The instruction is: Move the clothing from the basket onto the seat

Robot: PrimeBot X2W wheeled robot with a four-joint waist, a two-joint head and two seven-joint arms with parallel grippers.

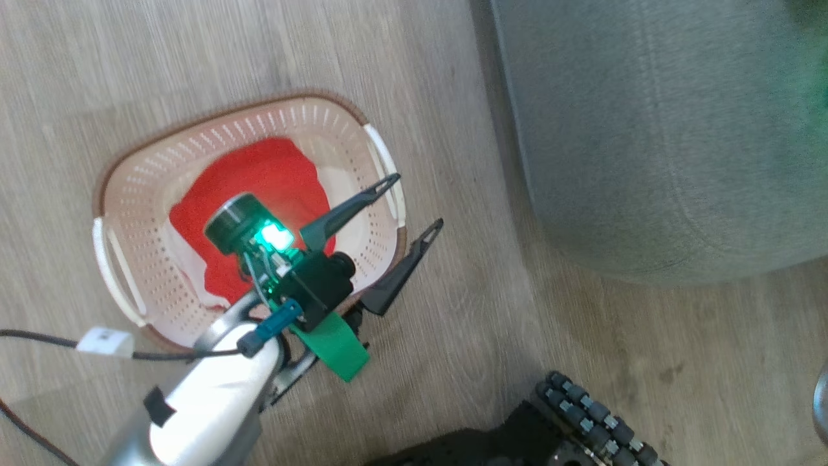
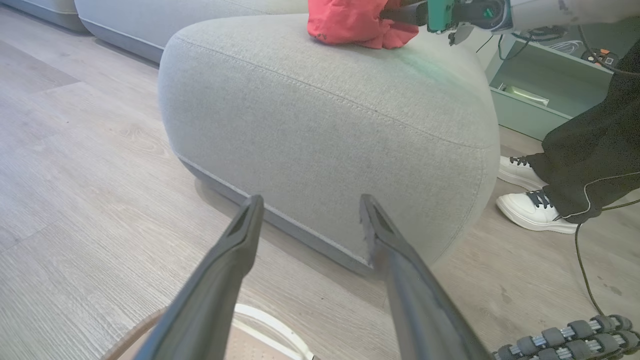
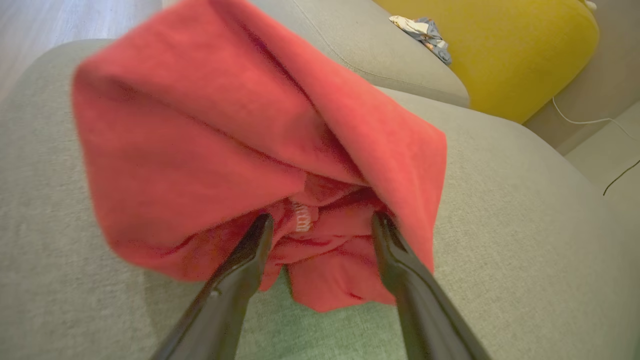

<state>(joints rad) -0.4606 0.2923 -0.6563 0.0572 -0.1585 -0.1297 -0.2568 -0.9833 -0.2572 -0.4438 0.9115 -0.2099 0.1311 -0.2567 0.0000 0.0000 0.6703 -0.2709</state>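
Note:
The cream basket [image 1: 149,188] stands on the wood floor with red clothing [image 1: 259,175] and a bit of white cloth inside it. My left gripper [image 1: 417,200] hovers open over the basket's right handle, fingers pointing toward the grey-green seat [image 1: 647,129]; in its own view the gripper [image 2: 310,200] holds nothing. A second red garment [image 2: 350,22] lies bunched on top of the seat [image 2: 325,125]. My right gripper [image 3: 322,219] stands open there, its fingertips spread wide in the folds of that garment [image 3: 200,140], which rests on the seat [image 3: 500,225].
A person's legs in dark trousers and white shoes [image 2: 535,212] stand right of the seat, by a pale green shelf [image 2: 540,95]. A yellow cushion [image 3: 500,50] and patterned cloth [image 3: 422,30] lie beyond. My base's rollers [image 1: 595,414] and a cable [image 1: 39,340] are on the floor.

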